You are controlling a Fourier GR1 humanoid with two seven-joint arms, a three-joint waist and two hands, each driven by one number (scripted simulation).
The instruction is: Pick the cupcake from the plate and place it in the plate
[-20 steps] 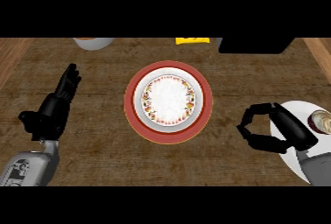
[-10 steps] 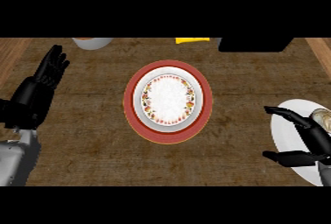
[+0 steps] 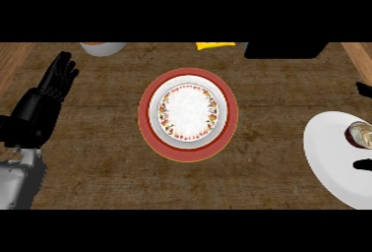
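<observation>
The cupcake (image 3: pixel 361 133) sits ungrasped on the white plate (image 3: pixel 330 157), between two right-hand fingers (image 3: pixel 362 165) whose closure I cannot tell, the left hand (image 3: pixel 40 106) rests open, so pick and transfer to the red-rimmed plate (image 3: pixel 188 114) remain.

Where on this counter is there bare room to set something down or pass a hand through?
Bare counter lies between the left hand and the red-rimmed plate, between that plate and the white plate, and along the near edge. It is crowded at the far edge, by the grey bowl, yellow item and dark object, and around the cupcake.
</observation>
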